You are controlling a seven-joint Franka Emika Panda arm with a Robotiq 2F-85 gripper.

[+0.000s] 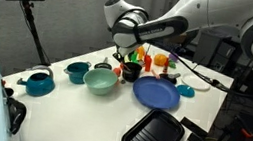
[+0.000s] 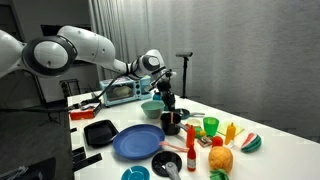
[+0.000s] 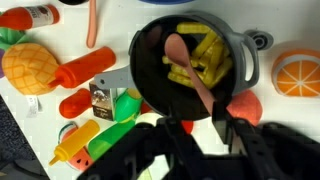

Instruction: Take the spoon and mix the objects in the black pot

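Because the mixing has to happen down among the yellow pieces (image 3: 212, 48), the claw (image 3: 205, 135) hovers just above the black pot (image 3: 148, 62). Its 2 fingers are parted near the handle of the spoon (image 3: 183, 55), whose bowl dips inside the pot. Toy foods lie just outside the pot on the tabletop (image 1: 95, 111). A blue plate (image 1: 156, 93) and a green bowl (image 1: 101, 80) flank the pot, likely leaving room to stir.

Matt blk pot (image 3: 244, 70), smooth plastic spoon (image 3: 190, 72)
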